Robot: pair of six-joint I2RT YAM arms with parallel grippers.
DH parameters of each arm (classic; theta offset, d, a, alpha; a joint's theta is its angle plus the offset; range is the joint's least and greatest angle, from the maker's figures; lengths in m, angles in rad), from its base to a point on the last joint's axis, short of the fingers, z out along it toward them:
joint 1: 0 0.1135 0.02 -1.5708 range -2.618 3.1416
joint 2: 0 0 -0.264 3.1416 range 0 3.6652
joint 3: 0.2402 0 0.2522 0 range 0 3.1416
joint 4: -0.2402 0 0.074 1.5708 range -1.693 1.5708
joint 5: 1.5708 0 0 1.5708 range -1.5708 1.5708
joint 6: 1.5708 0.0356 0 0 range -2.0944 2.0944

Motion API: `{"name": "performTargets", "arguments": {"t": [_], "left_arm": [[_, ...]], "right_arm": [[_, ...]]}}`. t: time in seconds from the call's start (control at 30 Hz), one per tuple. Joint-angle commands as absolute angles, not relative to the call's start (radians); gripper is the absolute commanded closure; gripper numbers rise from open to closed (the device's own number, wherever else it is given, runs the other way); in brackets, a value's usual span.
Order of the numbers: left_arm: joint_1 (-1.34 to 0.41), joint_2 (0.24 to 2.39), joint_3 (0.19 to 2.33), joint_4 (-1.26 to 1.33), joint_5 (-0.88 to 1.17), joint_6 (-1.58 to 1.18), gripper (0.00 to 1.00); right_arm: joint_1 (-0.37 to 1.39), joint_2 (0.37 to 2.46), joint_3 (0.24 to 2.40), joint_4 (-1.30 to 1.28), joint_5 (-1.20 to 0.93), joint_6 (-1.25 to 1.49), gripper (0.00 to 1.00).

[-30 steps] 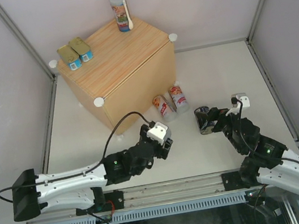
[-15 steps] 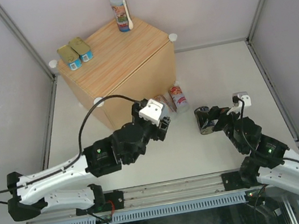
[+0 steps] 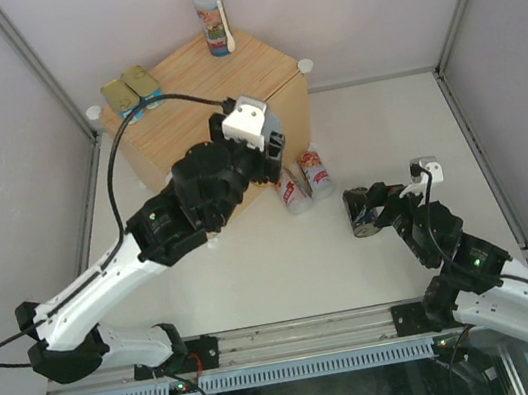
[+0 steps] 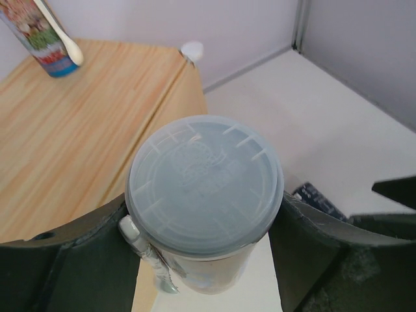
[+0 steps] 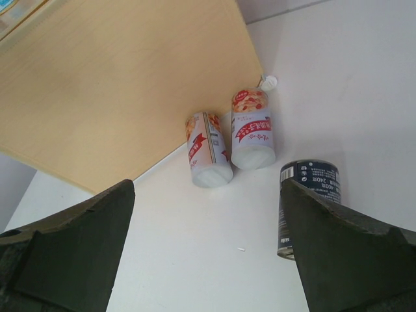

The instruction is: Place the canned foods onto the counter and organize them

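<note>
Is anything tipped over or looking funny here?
Yes. A red-and-white can and its twin lie on their sides on the table beside the wooden counter, not standing upright like the tall can on top.

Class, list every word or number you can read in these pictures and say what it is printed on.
"240": white print on the dark can; its other print is too small to read.
Red-white cans: red characters, too blurred to read.
Lid of the held can: embossed marks, unreadable.
Tall can on the counter: label blurred.
</note>
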State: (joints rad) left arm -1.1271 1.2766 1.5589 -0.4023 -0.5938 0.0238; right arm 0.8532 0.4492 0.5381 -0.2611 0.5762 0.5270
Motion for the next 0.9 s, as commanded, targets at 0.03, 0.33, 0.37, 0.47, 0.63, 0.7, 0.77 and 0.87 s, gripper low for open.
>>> {"name": "performTargets", "arguments": {"t": [0.03, 0.33, 0.37, 0.47, 0.63, 0.7, 0.77, 0.87], "left_arm": [[-1.032, 1.315, 1.772, -0.29, -0.471, 0.058, 1.0], [-0.882, 1.468, 1.993, -0.282, -0.342, 0.062, 1.0], [-0.863, 1.488, 2.013, -0.279, -0.328, 0.059, 1.0], [-0.808, 1.55, 2.083, -0.278, -0.284, 0.04, 1.0], [-0.728, 1.659, 2.205, -0.247, -0.204, 0.007, 1.0], [-0.704, 1.711, 2.262, -0.247, -0.184, 0.001, 1.0], [-0.679, 1.762, 2.317, -0.245, -0.169, -0.011, 1.0], [-0.645, 1.823, 2.372, -0.222, -0.156, -0.03, 1.0]], "right_arm": [[0.854, 0.473, 0.589, -0.213, 0.566, 0.506, 0.06], [0.836, 0.502, 0.596, -0.182, 0.537, 0.499, 0.06], [0.834, 0.506, 0.598, -0.178, 0.534, 0.498, 0.06], [0.827, 0.516, 0.603, -0.163, 0.523, 0.497, 0.06], [0.815, 0.543, 0.612, -0.135, 0.499, 0.49, 0.06], [0.812, 0.553, 0.615, -0.126, 0.487, 0.486, 0.06], [0.809, 0.559, 0.614, -0.116, 0.474, 0.48, 0.06], [0.803, 0.57, 0.614, -0.107, 0.456, 0.471, 0.06]]}}
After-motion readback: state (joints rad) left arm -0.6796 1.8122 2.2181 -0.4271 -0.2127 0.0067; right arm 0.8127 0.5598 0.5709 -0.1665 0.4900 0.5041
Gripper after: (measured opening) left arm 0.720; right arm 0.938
